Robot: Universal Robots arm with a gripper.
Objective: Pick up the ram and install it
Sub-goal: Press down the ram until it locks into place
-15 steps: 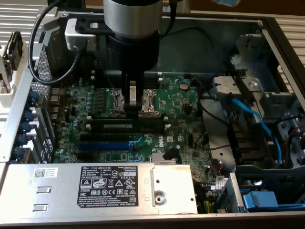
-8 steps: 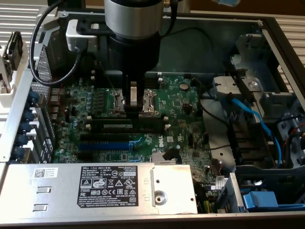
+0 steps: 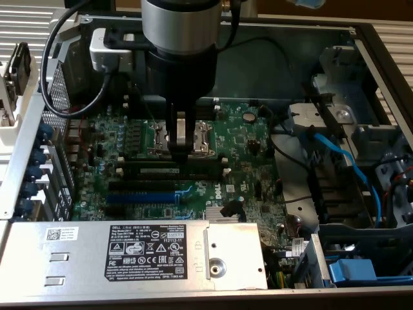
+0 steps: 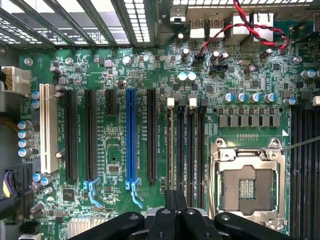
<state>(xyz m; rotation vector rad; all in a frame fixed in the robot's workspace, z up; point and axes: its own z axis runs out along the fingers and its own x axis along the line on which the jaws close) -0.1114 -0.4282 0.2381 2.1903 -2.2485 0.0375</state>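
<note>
Nearest in the exterior view, a grey sheet-metal power supply [image 3: 232, 255] is lying flat, carrying a black printed label [image 3: 126, 248]. Beyond it the green motherboard [image 3: 248, 139] is showing a glossy blue slot [image 3: 139, 197] and long black plastic slots. Further in, the ram [image 3: 169, 170], a thin dark strip with a pale sticker, is sitting lengthwise among the black memory slots [image 4: 192, 150], just in front of the square metal CPU socket [image 4: 247, 182]. The gripper [image 3: 181, 154] [image 4: 175, 196] is hanging directly above the ram with its narrow fingers drawn together and their tips at its upper edge; they are not pinching it. A blue cable [image 3: 345, 165] is curving across the drive bay on the exterior view's right.
</note>
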